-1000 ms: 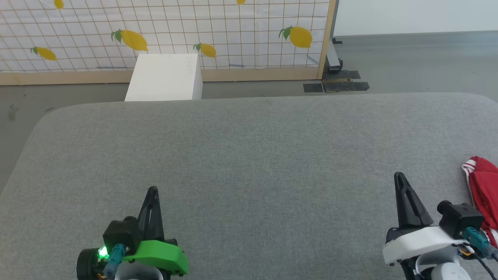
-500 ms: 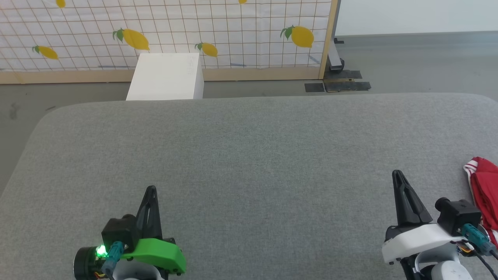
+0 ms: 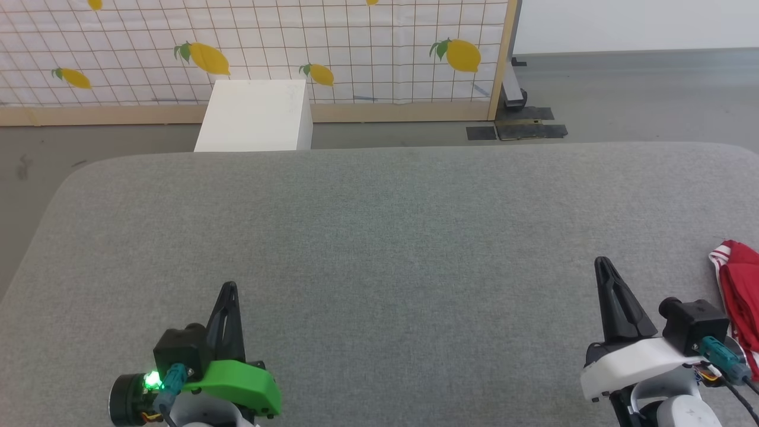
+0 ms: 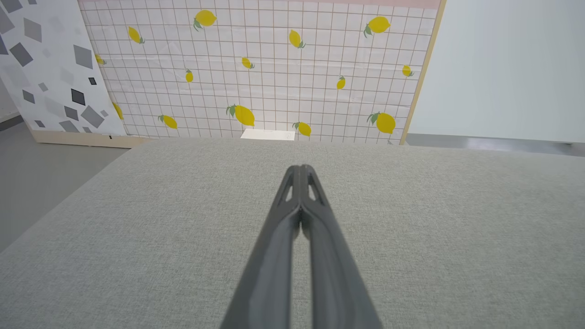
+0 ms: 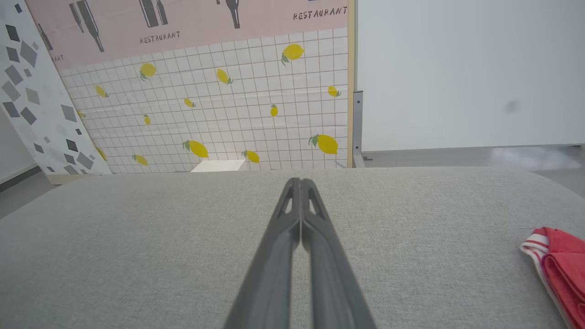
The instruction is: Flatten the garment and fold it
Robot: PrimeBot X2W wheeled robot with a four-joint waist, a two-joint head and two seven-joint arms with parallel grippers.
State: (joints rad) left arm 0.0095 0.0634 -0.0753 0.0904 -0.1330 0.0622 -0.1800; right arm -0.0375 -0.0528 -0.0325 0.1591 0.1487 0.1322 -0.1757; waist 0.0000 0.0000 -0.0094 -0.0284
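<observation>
Right now your garment [image 3: 738,284] lies bunched at the right edge of the grey padded table [image 3: 379,237], just beside the right gripper's wrist and to its right. In the head view the frame edge cuts it off, so you can't tell how far it spreads. What shows is a heap of red folds whose long axis runs roughly from the robot's side toward the far side of the table. A red-and-white striped trim curves around the far end and down the side that faces the arm. From the right wrist view the garment [image 5: 560,269] sits low on the right, with the striped edge nearest the fingers and the red folds stacked behind it (bunched, not spread flat).

Your right gripper [image 3: 602,261] hovers over bare table with its two dark fingers pressed together at the tips, empty and apart from the cloth. The right wrist view shows the same closed pair [image 5: 297,180].

Your left gripper [image 3: 228,287] is well away on the other side, also pinched closed on nothing [image 4: 300,168], and points up the table toward the white box [image 3: 255,115] and the lemon-printed panel [image 3: 296,47] beyond.
</observation>
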